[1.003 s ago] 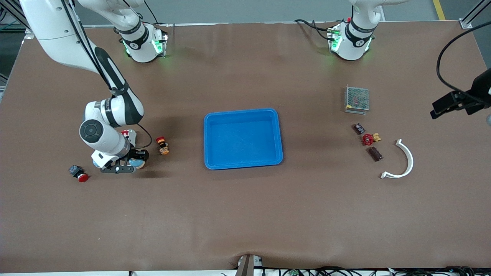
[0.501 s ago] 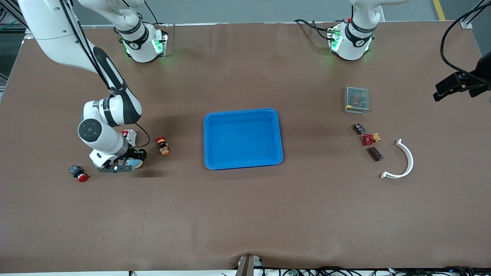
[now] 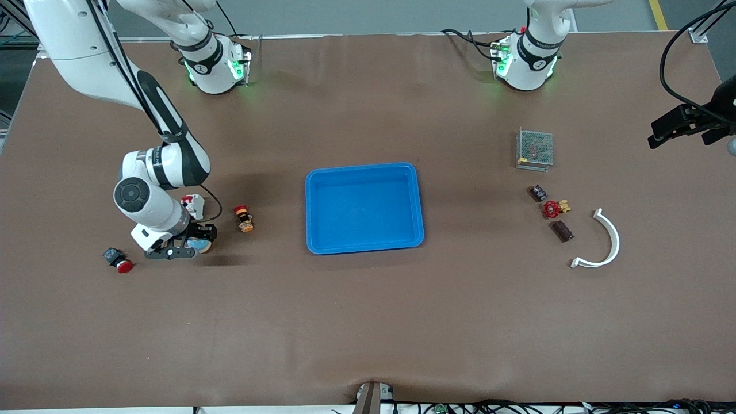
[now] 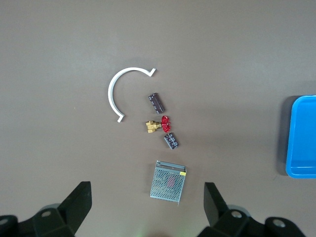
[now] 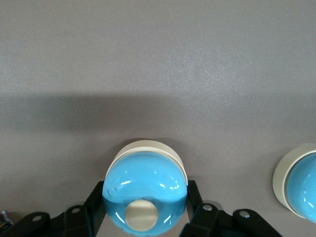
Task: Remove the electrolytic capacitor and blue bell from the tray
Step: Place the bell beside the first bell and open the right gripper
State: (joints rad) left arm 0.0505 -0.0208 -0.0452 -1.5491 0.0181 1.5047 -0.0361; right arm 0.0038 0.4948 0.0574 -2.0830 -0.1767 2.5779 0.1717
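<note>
My right gripper point(image 5: 144, 213) is clamped on the blue bell point(image 5: 144, 195), low over the tabletop point(image 3: 368, 322) toward the right arm's end. My left gripper point(image 4: 147, 210) hangs wide open and empty, high over that arm's end. Two capacitors point(image 4: 157, 103) lie there on the tabletop beside a red valve point(image 4: 165, 122).

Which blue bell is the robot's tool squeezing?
The blue dome bell with the round cream knob on top: the right tool grips both its sides. The other blue bell sits apart, untouched.
</note>
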